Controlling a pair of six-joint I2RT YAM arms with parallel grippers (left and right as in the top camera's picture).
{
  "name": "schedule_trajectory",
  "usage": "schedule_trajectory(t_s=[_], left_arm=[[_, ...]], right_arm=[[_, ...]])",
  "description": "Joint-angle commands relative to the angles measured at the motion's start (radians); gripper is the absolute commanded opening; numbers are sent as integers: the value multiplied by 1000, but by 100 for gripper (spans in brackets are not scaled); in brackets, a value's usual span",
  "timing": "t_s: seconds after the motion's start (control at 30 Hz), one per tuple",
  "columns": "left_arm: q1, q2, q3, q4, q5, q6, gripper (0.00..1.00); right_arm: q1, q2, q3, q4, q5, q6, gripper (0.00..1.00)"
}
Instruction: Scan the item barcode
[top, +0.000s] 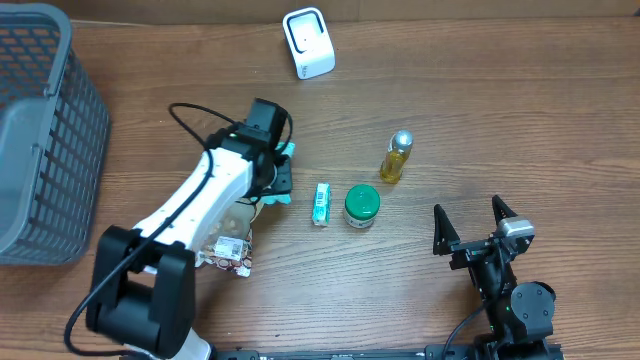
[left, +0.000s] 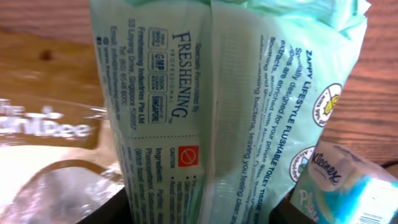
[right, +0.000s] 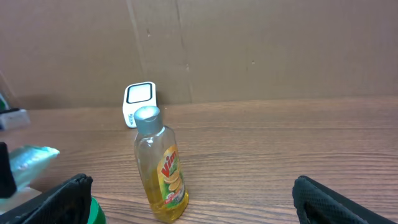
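Note:
A mint-green pack of flushable toilet tissue (left: 205, 99) fills the left wrist view, its printed back facing the camera. My left gripper (left: 199, 214) is shut on it, a black finger pressing each side of the pack. From overhead the left gripper (top: 277, 172) sits mid-table, with only teal edges of the pack (top: 288, 151) showing. The white barcode scanner (top: 308, 42) stands at the table's far edge, also seen in the right wrist view as the scanner (right: 139, 99). My right gripper (top: 478, 228) rests open and empty at the front right.
A yellow Vim bottle (top: 397, 158) stands upright, with a green-lidded jar (top: 362, 205) and a small green box (top: 320, 203) beside it. A Kleenex pack (left: 348, 180) lies by the held pack. Snack packets (top: 228, 252) lie under the left arm. A grey basket (top: 40, 130) stands far left.

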Motion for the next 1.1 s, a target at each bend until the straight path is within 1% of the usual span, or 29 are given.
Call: schedule_trajectory(t_s=[0.0,0.07,0.1,0.13,0.17,0.23,0.3,0.33,0.4,0.43,0.47,0.5,0.57,0.6,0.63,0.67,0.7,0.8,0.97,1.07], left_arm=[[-21,69,18,10,-2,1,50],[-21,90,18,17,14,1,52],[-21,95,18,27,32,1,57],[-21,92,23,33,37,3,67],[-19,90,32,32,38,14,71],[-13,82,80,-2,38,52,82],[-5,80,135,-54,37,75,86],[3,79,186,-113,36,92,88],[18,79,268,-228,24,107,87],[32,79,319,-319,22,107,84],[39,79,341,-373,22,112,83],[48,79,360,-434,22,123,79],[61,80,362,-533,17,133,70],[64,80,349,-566,4,133,61],[65,80,335,-591,-8,133,47],[66,80,324,-597,-17,133,32],[65,80,300,-598,-57,132,4],[66,80,239,-596,-146,113,4],[74,80,101,-591,-146,95,4],[74,80,53,-544,-145,69,4]], right_arm=[[-4,-7,-10,7,0,7,100],[-4,-7,-10,7,0,7,100],[-4,-7,-10,7,0,7,100],[-4,-7,-10,7,0,7,100],[-4,-7,-10,7,0,7,100],[-4,-7,-10,7,0,7,100],[-4,-7,-10,7,0,7,100],[-4,-7,-10,7,0,7,100],[-4,-7,-10,7,0,7,100],[-4,-7,-10,7,0,7,100],[-4,-7,-10,7,0,7,100],[-4,-7,-10,7,0,7,100],[-4,-7,-10,7,0,7,100],[-4,-7,-10,7,0,7,100],[-4,-7,-10,7,0,7,100],[-4,-7,-10,7,0,7,100],[-4,-7,-10,7,0,7,100],[-4,-7,-10,7,0,7,100],[-4,-7,-10,7,0,7,100],[-4,-7,-10,7,0,7,100]])
